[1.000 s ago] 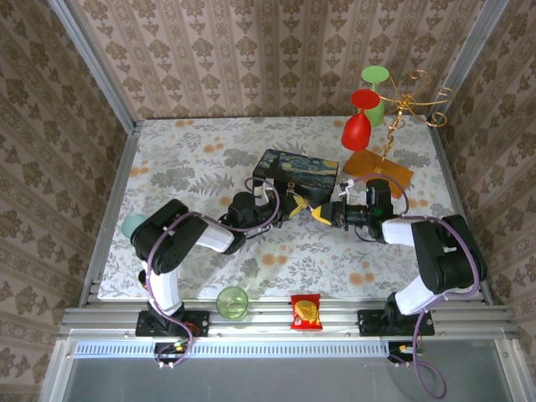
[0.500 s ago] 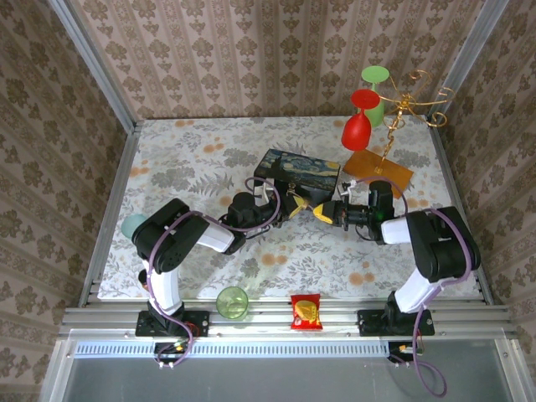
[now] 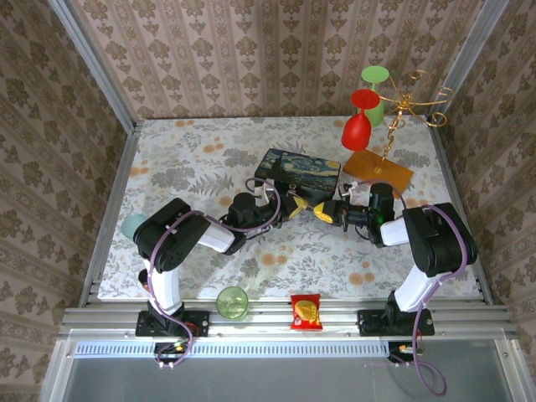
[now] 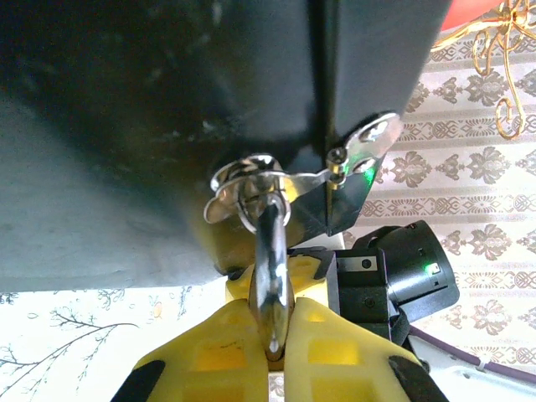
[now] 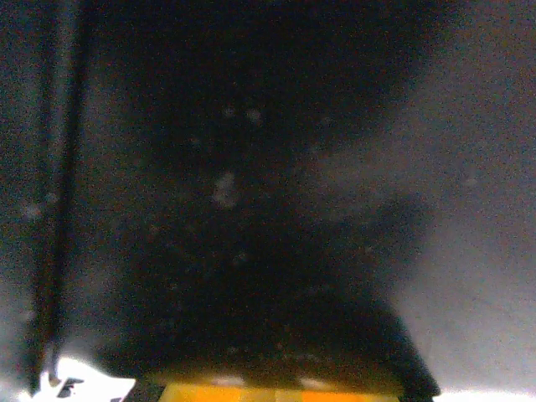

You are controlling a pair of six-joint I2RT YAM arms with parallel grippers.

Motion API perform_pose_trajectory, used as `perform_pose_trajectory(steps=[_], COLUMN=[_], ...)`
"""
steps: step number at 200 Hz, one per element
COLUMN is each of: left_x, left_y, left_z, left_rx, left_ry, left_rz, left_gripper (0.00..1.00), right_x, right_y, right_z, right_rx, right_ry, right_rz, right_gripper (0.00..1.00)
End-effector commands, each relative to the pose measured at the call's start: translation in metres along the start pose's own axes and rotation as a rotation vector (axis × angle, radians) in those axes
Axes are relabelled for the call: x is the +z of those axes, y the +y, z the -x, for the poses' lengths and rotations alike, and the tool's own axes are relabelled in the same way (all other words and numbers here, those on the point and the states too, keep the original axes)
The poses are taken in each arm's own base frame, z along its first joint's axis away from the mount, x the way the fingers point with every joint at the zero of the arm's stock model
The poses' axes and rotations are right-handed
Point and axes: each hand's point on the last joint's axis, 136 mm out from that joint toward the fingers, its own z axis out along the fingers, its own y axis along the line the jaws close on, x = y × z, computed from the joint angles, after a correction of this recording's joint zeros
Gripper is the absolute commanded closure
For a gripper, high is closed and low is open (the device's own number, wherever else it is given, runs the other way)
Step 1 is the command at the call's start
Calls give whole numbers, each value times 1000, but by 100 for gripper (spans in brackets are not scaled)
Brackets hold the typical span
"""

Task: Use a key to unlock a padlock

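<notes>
The padlock (image 4: 273, 280) hangs from the silver hasp (image 4: 368, 139) on the blue-and-yellow starry-night box (image 3: 300, 167). Its thin shackle loops through the staple. My left gripper (image 4: 280, 335) is shut on a thin silver part of the padlock, seen edge-on between the yellow pads; from above this gripper (image 3: 291, 206) sits at the box's front edge. My right gripper (image 3: 322, 210) faces it from the right, and its yellow fingers (image 4: 316, 266) sit just behind the padlock. In the right wrist view the dark box wall (image 5: 251, 167) is very close, and the yellow pads meet at the bottom edge. The key is hidden.
A gold rack (image 3: 404, 107) holding a red glass (image 3: 357, 130) and a green glass (image 3: 374, 82) stands on an orange base (image 3: 378, 172) at the back right. A green cup (image 3: 232, 301) and a red snack bag (image 3: 306, 311) lie at the front edge. A teal cup (image 3: 131, 224) sits left.
My right gripper has barely moved. The left gripper has kept its hold in place.
</notes>
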Motion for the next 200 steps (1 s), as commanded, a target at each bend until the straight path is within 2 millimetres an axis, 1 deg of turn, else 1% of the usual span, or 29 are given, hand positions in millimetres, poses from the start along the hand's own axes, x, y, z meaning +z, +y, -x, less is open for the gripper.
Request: perform_pose_trajectory(steps=[1,28,43,82,122,156,171,186,196,200], left_x=[8,13,16,20,19,21,22,22,22,22], left_y=[-37,-43,-42,-42,-42,-45,-42,-34,-26,-22], left_z=[-21,-21,-23,-28,-29,-34,-37,-38,-37,-37], left_rx=[93,97,92,87,86,88,86,81,79,76], left_ry=[84,73,72,84,88,101,110,109,104,99], left_rz=[-131,-144,-142,-144,-144,-151,-146,-127,-111,-103], left_gripper=[100,100,100,100,100,100,100,100,100,100], right_x=[3,2,0,8,16,21,23,26,27,27], right_y=[-4,-6,-4,1,3,1,10,19,21,17], right_z=[11,14,18,17,13,12,11,8,5,2], right_rx=[13,53,72,86,41,-15,-62,-117,-154,-163], right_ry=[-86,-140,-187,-225,-232,-237,-239,-239,-234,-228], right_rz=[-20,-18,-5,-2,-9,-26,-19,-29,-61,-91], right_gripper=[100,100,100,100,100,100,100,100,100,100])
